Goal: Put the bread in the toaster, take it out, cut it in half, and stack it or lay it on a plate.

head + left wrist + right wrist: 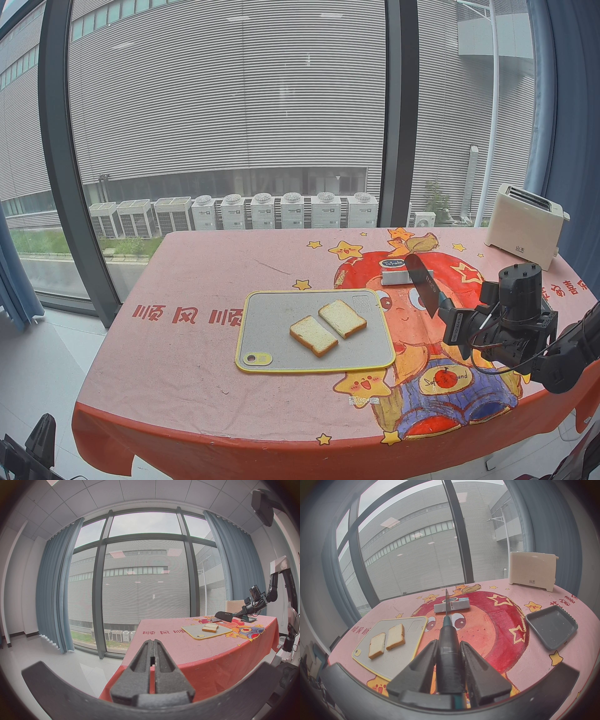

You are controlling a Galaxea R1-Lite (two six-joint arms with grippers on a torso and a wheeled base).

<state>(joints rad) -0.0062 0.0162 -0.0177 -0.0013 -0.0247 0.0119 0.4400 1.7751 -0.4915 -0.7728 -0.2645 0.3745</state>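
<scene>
Right gripper (447, 643) clamps the knife (424, 282) by its handle above the table's (187, 375) right edge. Two bread halves (314, 335) lie side by side on the cutting board (275, 325), mid-table (toaster (525, 225) at the far right corner). Left gripper (153, 644) has its fingers together.

Looks like a test room in an office or lab building, dressed up as a kitchen corner. Overhead, a white suspended tile ceiling (140, 492). Along the wall, floor-to-ceiling windows in dark metal frames (400, 112) with long blue-grey curtains (53, 583), facing a grey ribbed industrial facade (225, 87) and a row of white outdoor air-conditioning units (262, 210).

Kitchen props on a rectangular table under a pink-red cartoon-printed cloth (187, 375):
- Clamped between the fingers (482, 667) of the right gripper (447, 643), a black-handled kitchen knife (447, 664).
- Far ahead of those fingers, a cream plastic two-slot toaster (532, 570).
- Off to their left, a grey cutting board with a yellow rim (393, 658) bearing two pale toasted bread halves (314, 335).
</scene>
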